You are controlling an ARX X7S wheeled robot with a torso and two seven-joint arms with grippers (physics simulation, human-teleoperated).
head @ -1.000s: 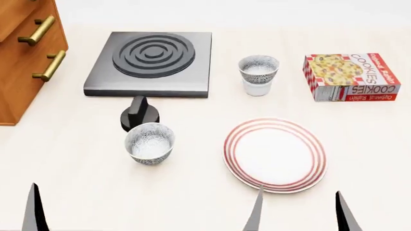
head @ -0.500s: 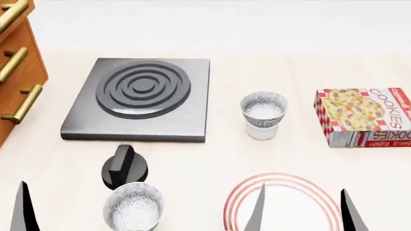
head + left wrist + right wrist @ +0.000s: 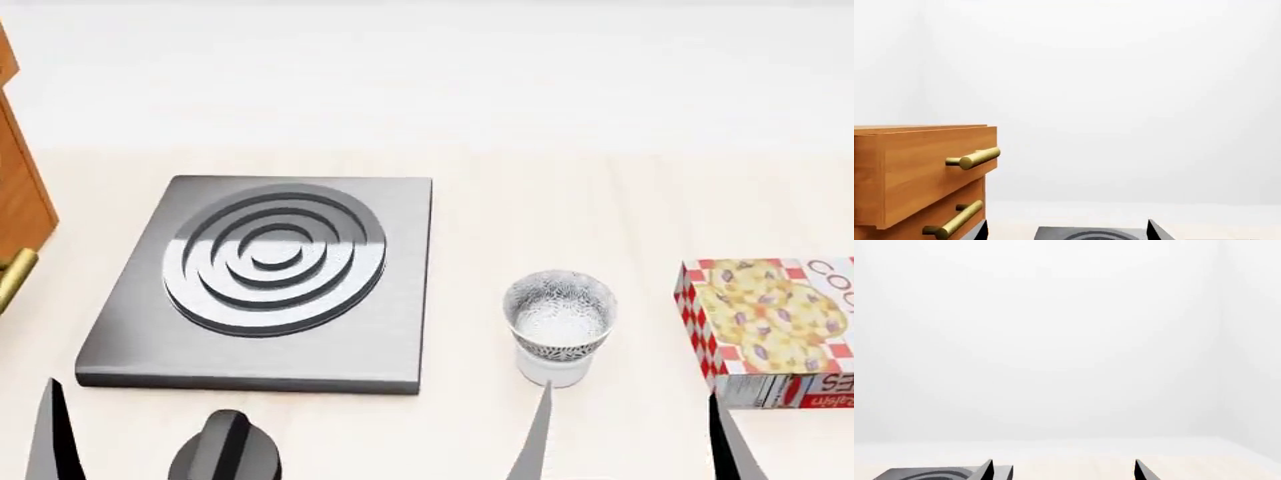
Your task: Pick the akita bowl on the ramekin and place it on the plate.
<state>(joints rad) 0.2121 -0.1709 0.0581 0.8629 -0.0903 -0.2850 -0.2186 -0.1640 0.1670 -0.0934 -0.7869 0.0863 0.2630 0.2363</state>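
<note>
Both grippers spread and empty, bowl not yet reached.

The right gripper (image 3: 627,435) shows two parted fingertips at the head view's 6 o'clock edge, holding nothing; the left gripper (image 3: 1067,231) is likewise agape in its wrist view. The akita bowl (image 3: 559,317) sits stacked on the ramekin (image 3: 553,368) at about 5 o'clock, just beyond the right fingertips. The plate is out of view. Risk: a low grasp may lift or tip the ramekin too; the cookie box (image 3: 771,328) at 4 o'clock crowds the approach.
</note>
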